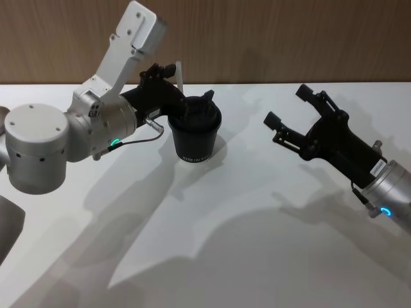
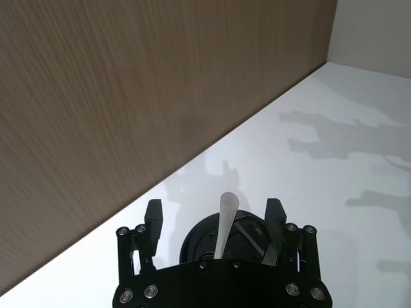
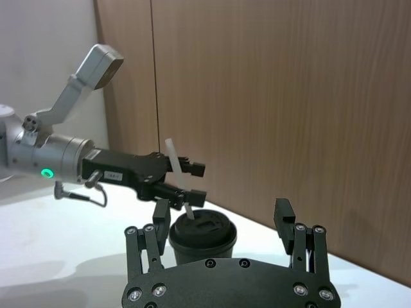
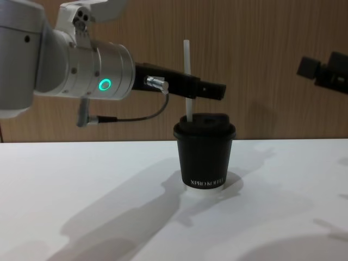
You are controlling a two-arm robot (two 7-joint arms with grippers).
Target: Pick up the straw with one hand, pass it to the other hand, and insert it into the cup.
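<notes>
Straw [image 4: 187,81]: white, thin and upright, its lower end in the domed lid of the cup, its upper length rising well above the lid; in the head view it sits at about 11 o'clock from the table's middle.
Cup [image 4: 205,157]: black paper cup with a black lid and white lettering, standing upright on the white table [image 4: 109,217], near its far edge by the wood-panelled wall [image 4: 261,54].
Left gripper [image 1: 186,106]: black, on a silver wrist with a green glowing ring, reaching in from 9 o'clock to just above the cup's lid; its two fingers stand apart on either side of the straw, which rises between them in the left wrist view. Neither finger touches the straw.
Cable [image 4: 130,117]: thin and dark, looping under the left wrist.
Right gripper [image 1: 289,115]: black, at about 3 o'clock of the cup and well apart from it, raised off the table; its fingers are spread wide and hold nothing.
</notes>
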